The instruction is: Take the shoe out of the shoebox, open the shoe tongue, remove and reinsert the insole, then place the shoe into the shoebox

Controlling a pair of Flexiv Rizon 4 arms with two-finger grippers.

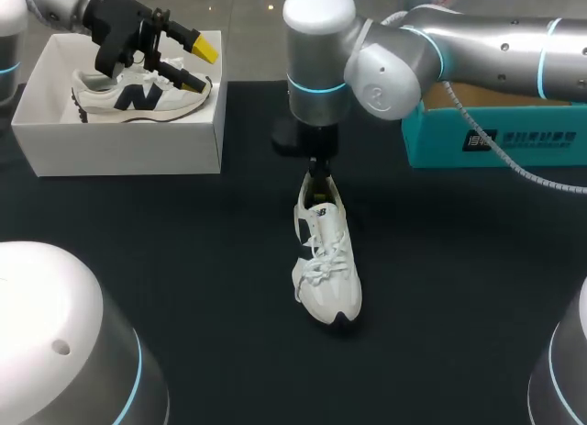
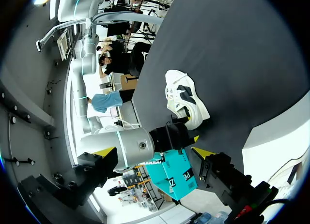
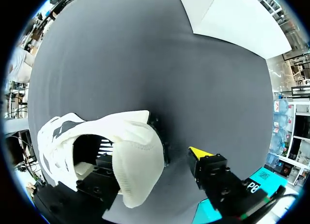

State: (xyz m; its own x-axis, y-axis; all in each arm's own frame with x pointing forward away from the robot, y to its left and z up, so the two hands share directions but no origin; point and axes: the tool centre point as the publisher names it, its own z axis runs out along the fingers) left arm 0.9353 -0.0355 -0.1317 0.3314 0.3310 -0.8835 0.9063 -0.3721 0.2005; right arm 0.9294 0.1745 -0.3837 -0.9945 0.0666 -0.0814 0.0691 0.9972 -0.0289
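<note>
White lace-up sneaker on black desk, outside white cardboard shoebox. Right claw wide at heel, 1 finger inside collar. Left claw wide, empty, above shoebox.

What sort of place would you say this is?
Likely a robotics lab bench: left arm and right arm over a black table, a white shoebox holding a sneaker, a second shoe laid out.

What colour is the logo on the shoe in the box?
The logo is dark, navy or black; head view.
</note>
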